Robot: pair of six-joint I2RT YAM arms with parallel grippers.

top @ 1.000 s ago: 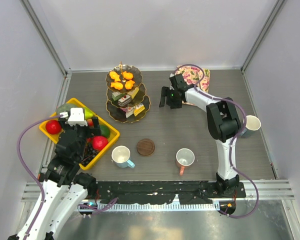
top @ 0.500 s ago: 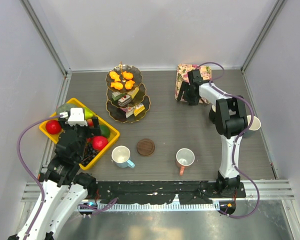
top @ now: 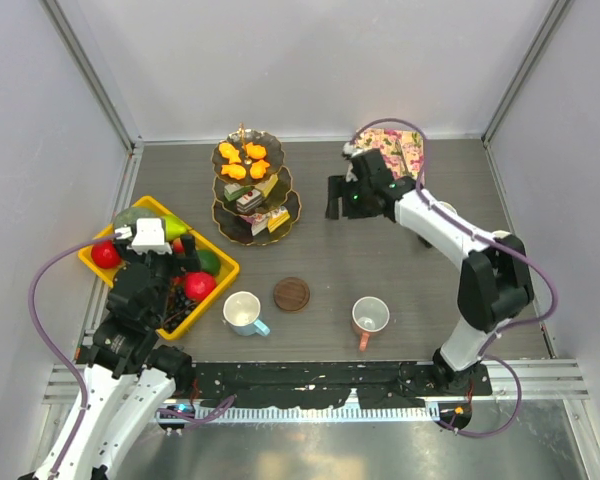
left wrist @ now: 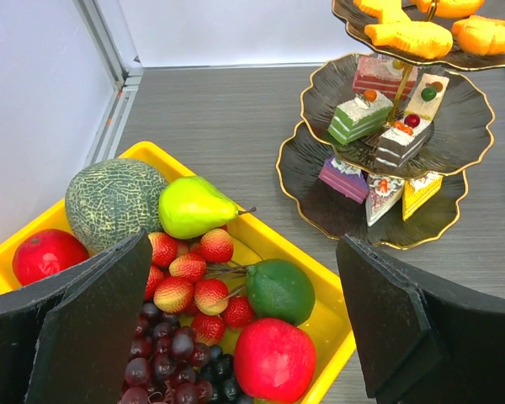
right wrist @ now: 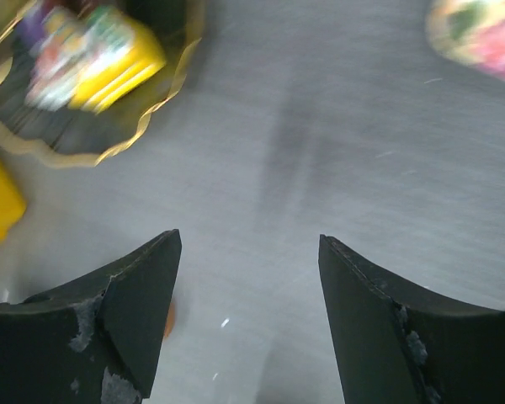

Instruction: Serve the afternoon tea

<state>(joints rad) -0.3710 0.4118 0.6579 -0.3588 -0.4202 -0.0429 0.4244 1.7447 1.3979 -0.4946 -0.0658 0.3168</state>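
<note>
The dark three-tier stand (top: 220,212) with gold handle stands at the back, with orange pastries (top: 242,160) on top and cake slices (top: 250,199) on the lower tiers. It also shows in the left wrist view (left wrist: 320,210), with its pastries (left wrist: 412,38) and cake slices (left wrist: 362,118). A white mug (top: 242,311) and a pinkish mug (top: 369,316) stand near the front. The other mugs are hidden. My right gripper (top: 340,198) is open and empty just right of the stand; its view (right wrist: 248,240) is blurred. My left gripper (left wrist: 244,244) is open and empty over the fruit crate.
A yellow crate (top: 222,272) of fruit sits at the left under my left gripper, also in the left wrist view (left wrist: 337,337). A brown round coaster (top: 291,293) lies between the mugs. A floral item (top: 402,152) lies at the back right. My right arm's elbow (top: 495,285) juts right.
My right gripper went to the floral item and has swung back left to beside the stand. Its elbow now reaches right, covering the mug there. The left arm barely moved.
</note>
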